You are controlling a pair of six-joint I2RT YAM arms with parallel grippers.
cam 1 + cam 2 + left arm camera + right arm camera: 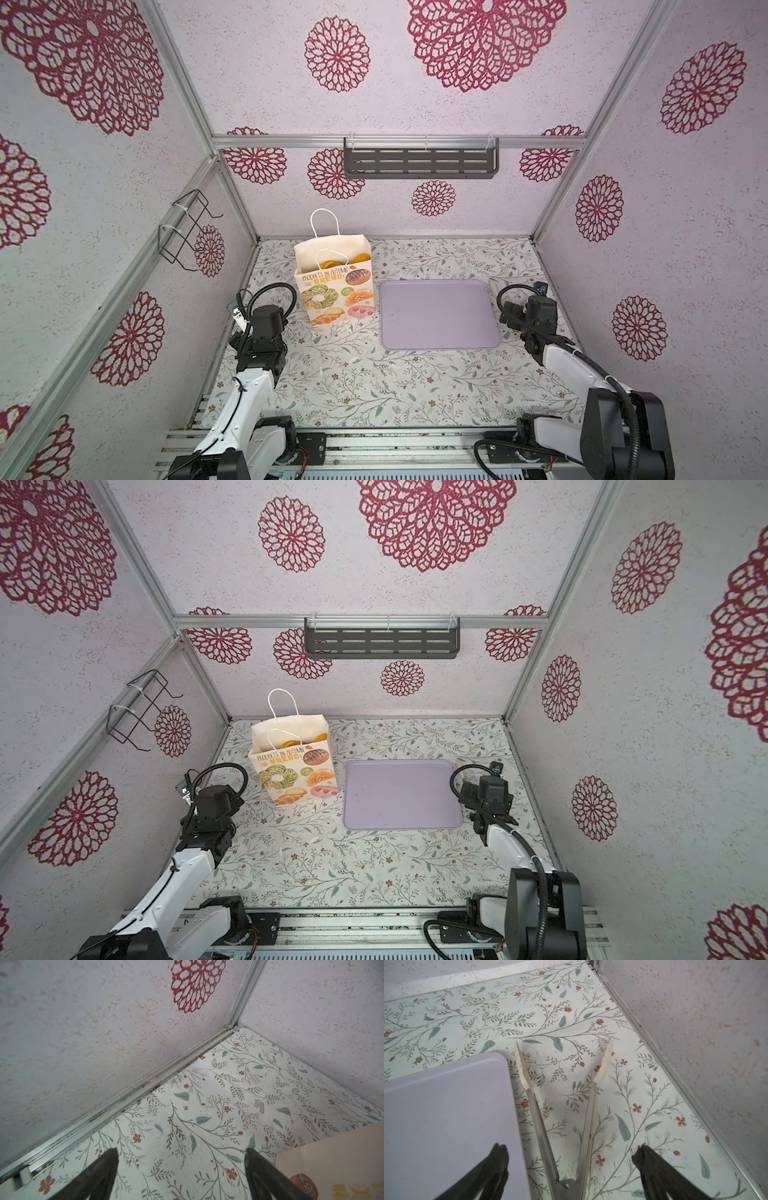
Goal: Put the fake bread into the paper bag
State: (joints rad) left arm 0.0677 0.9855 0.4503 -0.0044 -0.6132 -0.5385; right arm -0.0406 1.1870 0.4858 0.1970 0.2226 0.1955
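Paper bag (334, 291) upright, mouth upward

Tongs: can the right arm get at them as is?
Probably yes. The tongs lie uncovered beside the tray; in the right wrist view they sit between the open fingers of the right gripper.

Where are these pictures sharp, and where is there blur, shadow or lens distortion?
Both top views: even, soft light, hardly any shadow beside the paper bag; the wide lens splays the frame posts outward. Left wrist view: the near wall is smeared, the floral tabletop sharper. Right wrist view: the tongs are crisp, the right claw's dark fingertips soft.
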